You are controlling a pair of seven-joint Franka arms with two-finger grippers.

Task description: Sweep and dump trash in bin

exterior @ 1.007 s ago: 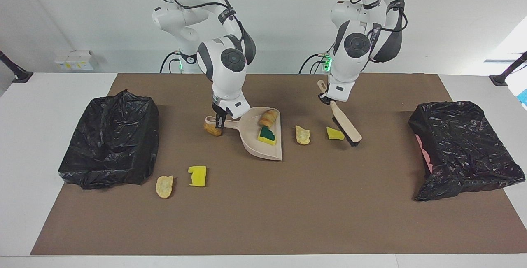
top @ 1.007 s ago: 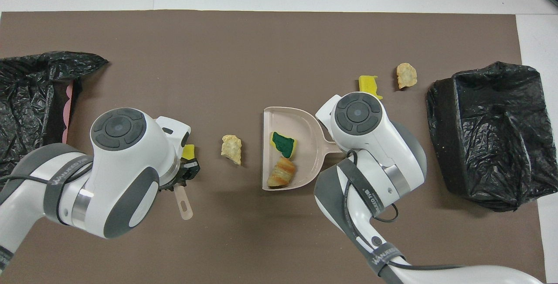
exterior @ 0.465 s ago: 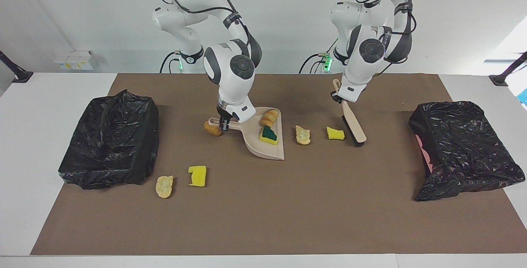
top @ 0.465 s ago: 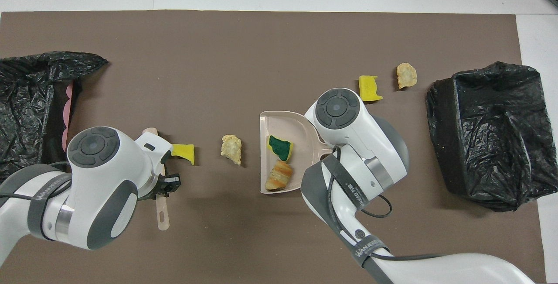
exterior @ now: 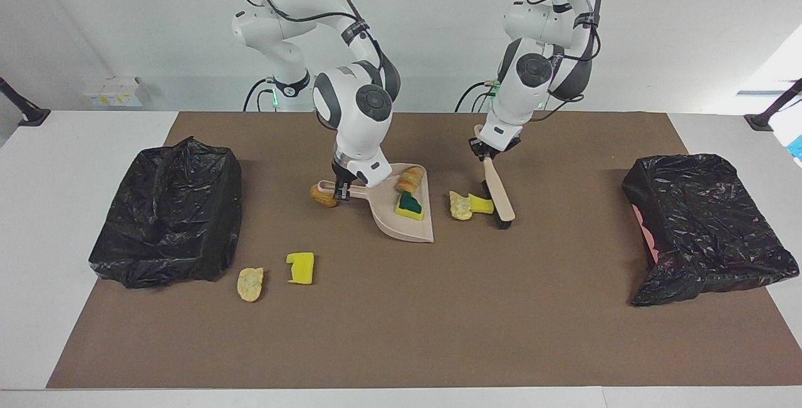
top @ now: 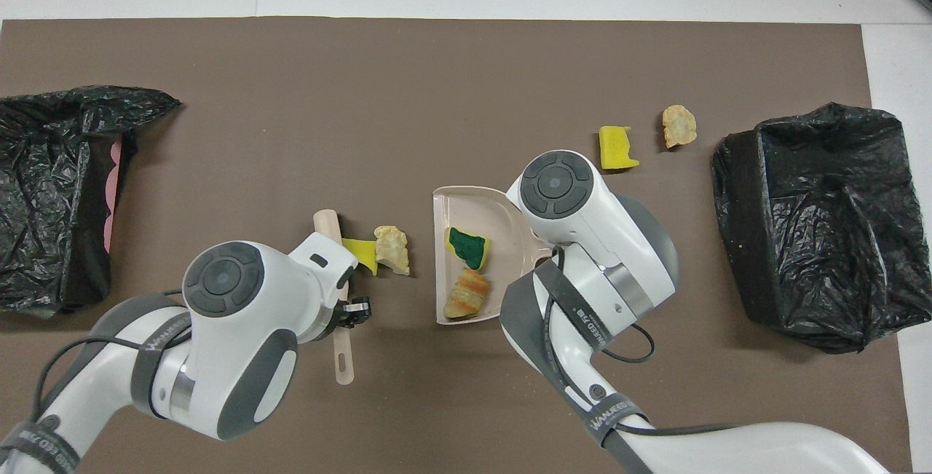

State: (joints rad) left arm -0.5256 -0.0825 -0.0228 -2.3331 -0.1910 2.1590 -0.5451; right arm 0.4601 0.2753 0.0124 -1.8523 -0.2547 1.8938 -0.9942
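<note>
Trash (exterior: 323, 195) beside handle (hidden overhead)

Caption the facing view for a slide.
Left end effector sweeps brush against two scraps toward the dustpan, held by right end effector.

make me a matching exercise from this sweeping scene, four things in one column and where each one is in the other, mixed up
Things:
1. green-topped sponge piece
2. brush
3. dustpan
4. plain yellow sponge piece

Places:
a. held by its handle in the right gripper
b. lying in the dustpan
c. on the mat between the brush and a tan chunk
d. held by its handle in the left gripper

Pairs: 1-b, 2-d, 3-a, 4-c
</note>
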